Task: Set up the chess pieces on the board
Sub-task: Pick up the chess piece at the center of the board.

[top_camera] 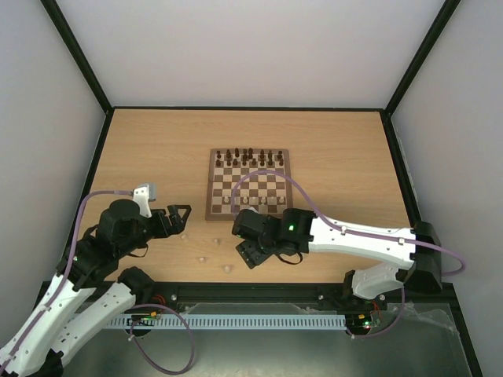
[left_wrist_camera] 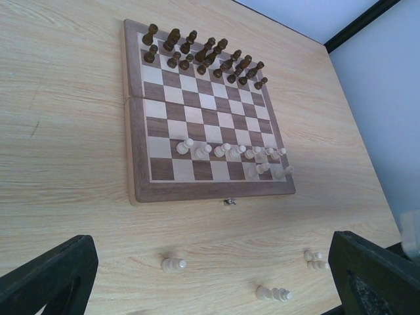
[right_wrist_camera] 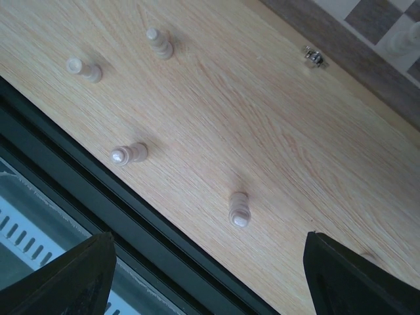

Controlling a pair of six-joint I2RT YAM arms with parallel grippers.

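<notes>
Chess pieces are pale beige, board checkered brown-cream, far pieces seemingly dark brown

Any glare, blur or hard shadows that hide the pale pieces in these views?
Top external: even light, no glare; loose pale pieces are mere specks. Left wrist: board sharp, shadows soft, left gripper's fingers dark. Right wrist: pieces slightly soft, right gripper's fingers blurred.

Six loose pale beige wooden chess pieces dot the light wooden table before the checkered wooden board. The board's middle ranks lie open between the dark brown pieces and the pale rows.
</notes>
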